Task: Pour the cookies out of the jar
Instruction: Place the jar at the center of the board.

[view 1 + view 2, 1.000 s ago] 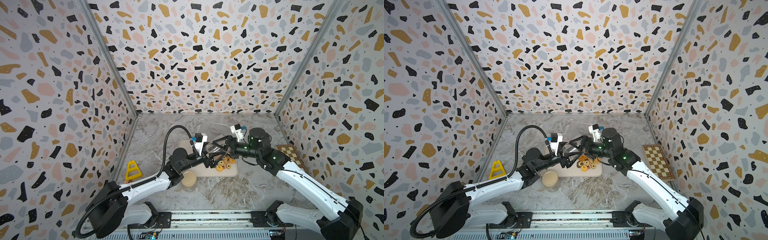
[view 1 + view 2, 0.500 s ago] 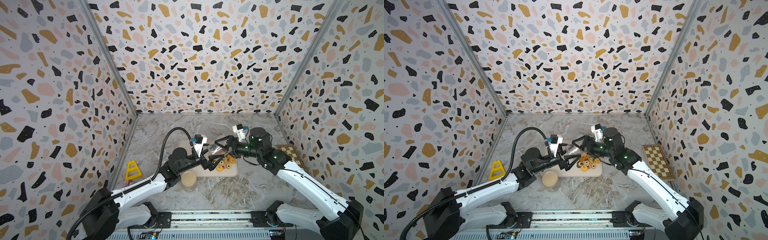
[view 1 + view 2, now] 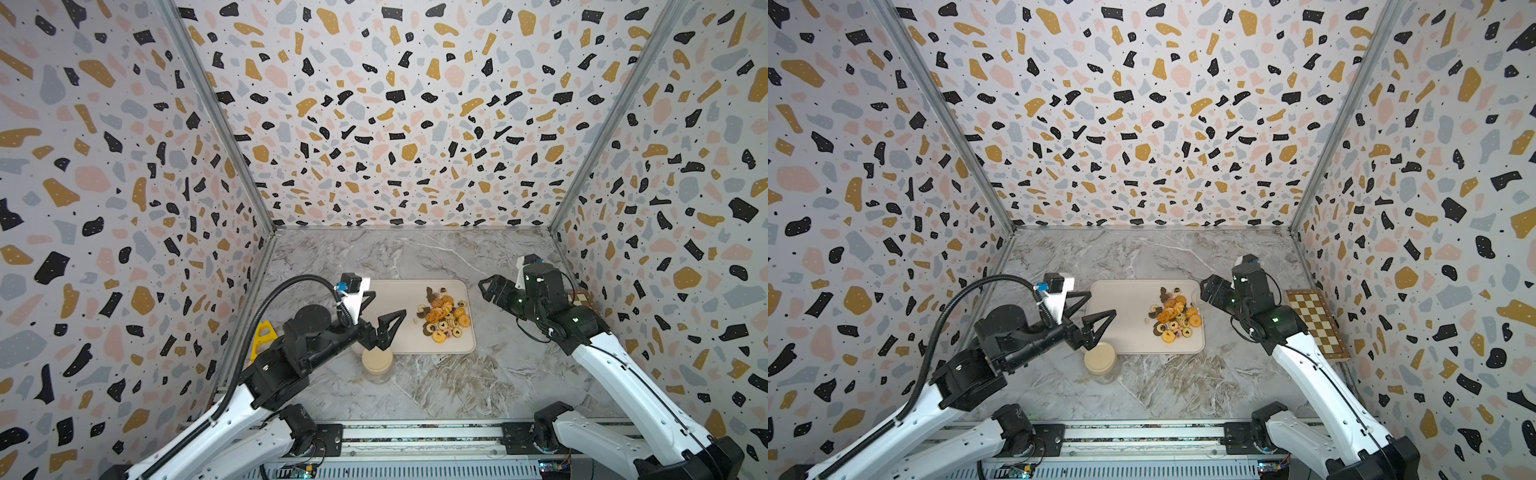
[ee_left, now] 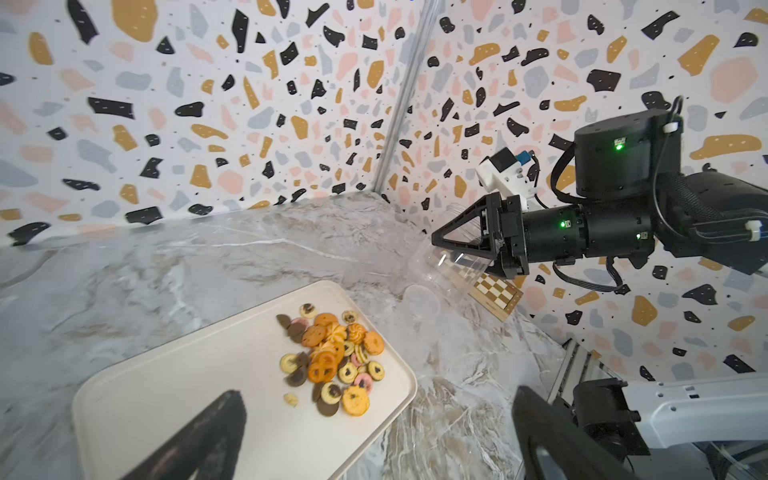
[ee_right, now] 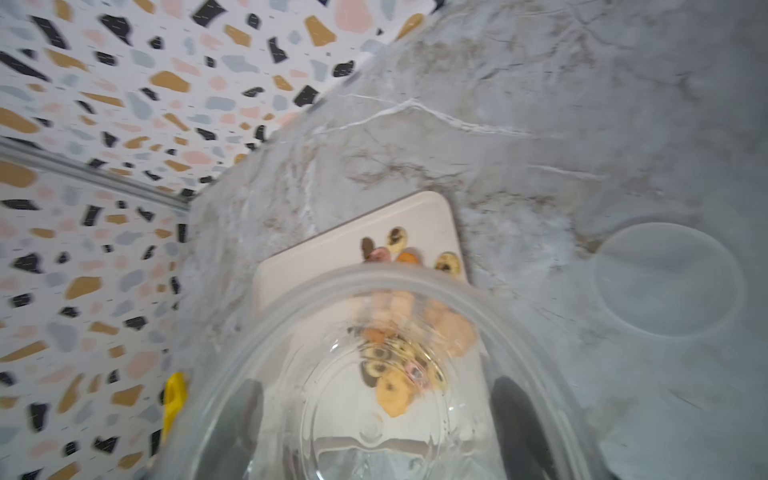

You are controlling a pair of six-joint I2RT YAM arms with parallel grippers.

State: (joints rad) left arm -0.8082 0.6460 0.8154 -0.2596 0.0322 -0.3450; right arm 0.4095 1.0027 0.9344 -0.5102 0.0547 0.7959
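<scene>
Right of mid-frame in a top view, noted right gripper (image 3: 487, 290) clamped round jar (image 4: 457, 266), jar's mouth facing up, arm stretched up from lower right. Found cookies (image 3: 442, 318) heaped on tray's right half, just frame-left of that gripper. Noted left gripper (image 3: 388, 303) spread wide, empty, over tray's left edge. Judged pour done.

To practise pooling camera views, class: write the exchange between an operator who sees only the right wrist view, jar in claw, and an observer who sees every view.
Operator: Where is the left claw?
Observer: The left claw hangs open over the tray's left side, holding nothing.
Operator: Does anything stand near the tray outside my view?
Observer: Yes, a second jar with a beige lid stands upright just off the tray's near edge.
</scene>
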